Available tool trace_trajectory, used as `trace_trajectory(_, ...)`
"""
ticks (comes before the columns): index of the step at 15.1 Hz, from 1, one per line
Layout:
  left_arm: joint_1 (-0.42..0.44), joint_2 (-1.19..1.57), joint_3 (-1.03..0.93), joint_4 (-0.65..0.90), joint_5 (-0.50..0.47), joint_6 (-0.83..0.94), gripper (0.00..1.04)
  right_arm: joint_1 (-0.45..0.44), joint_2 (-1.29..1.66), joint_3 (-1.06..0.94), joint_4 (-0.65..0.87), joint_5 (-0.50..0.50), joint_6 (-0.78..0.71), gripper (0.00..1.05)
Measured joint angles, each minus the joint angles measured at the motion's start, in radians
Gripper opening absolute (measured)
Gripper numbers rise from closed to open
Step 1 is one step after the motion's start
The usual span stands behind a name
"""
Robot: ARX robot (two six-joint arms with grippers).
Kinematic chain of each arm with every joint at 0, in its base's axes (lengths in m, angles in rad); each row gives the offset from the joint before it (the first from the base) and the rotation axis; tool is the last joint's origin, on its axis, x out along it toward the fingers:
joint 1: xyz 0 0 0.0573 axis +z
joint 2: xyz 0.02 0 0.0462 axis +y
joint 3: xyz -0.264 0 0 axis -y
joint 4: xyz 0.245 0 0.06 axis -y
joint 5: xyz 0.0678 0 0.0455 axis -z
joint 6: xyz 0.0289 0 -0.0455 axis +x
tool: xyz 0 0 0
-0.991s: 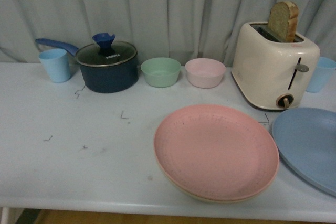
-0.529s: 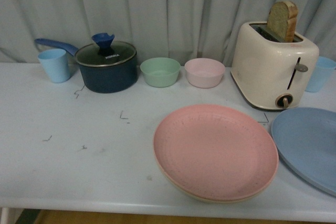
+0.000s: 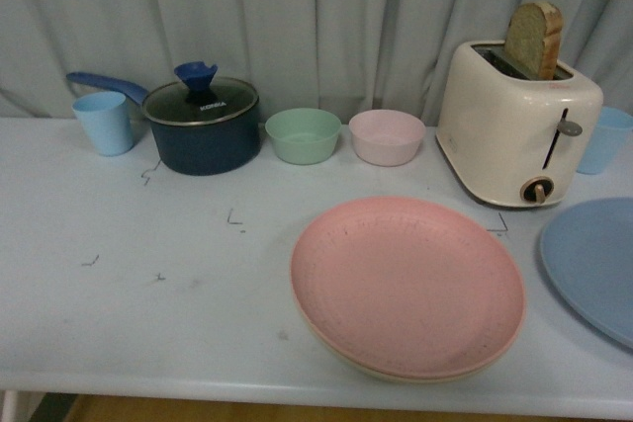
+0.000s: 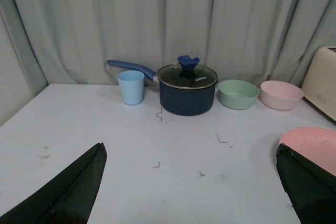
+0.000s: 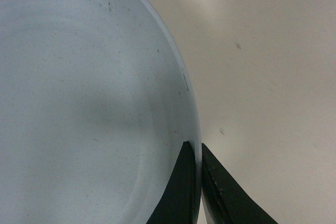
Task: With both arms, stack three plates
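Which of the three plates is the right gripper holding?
The blue plate, far right in the front view: the right gripper pinches its rim. The pink plate lies on the cream plate, ungripped.

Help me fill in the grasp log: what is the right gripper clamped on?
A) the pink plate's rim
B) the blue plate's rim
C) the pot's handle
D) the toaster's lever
B: in the right wrist view the right gripper has its two black jaws pinched on either side of the rim of the blue plate.
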Motion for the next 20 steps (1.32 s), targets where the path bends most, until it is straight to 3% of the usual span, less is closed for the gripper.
trace_trajectory(4,0.0,0.0,0.0,0.0,0.0,0.0,0.98,-0.111,-0.229,-0.154,-0.05,-0.04,-0.096,0.03)
trace_trajectory(6,0.0,0.0,0.0,0.0,0.0,0.0,0.98,-0.124,-0.379,-0.214,-0.1,-0.111,-0.137,0.03)
trace_trajectory(7,0.0,0.0,0.0,0.0,0.0,0.0,0.98,-0.075,-0.513,-0.228,-0.121,-0.179,-0.137,0.03)
trace_trajectory(8,0.0,0.0,0.0,0.0,0.0,0.0,0.98,0.088,-0.572,-0.235,-0.06,-0.242,-0.037,0.03)
trace_trajectory(9,0.0,0.0,0.0,0.0,0.0,0.0,0.98,0.152,-0.556,-0.241,-0.006,-0.24,0.013,0.03)
trace_trajectory(12,0.0,0.0,0.0,0.0,0.0,0.0,0.98,0.224,-0.523,-0.245,0.081,-0.233,0.083,0.03)
trace_trajectory(17,0.0,0.0,0.0,0.0,0.0,0.0,0.98,0.485,-0.266,-0.215,0.233,-0.145,0.35,0.03)
trace_trajectory(20,0.0,0.0,0.0,0.0,0.0,0.0,0.98,0.549,-0.183,-0.146,0.23,-0.124,0.414,0.03)
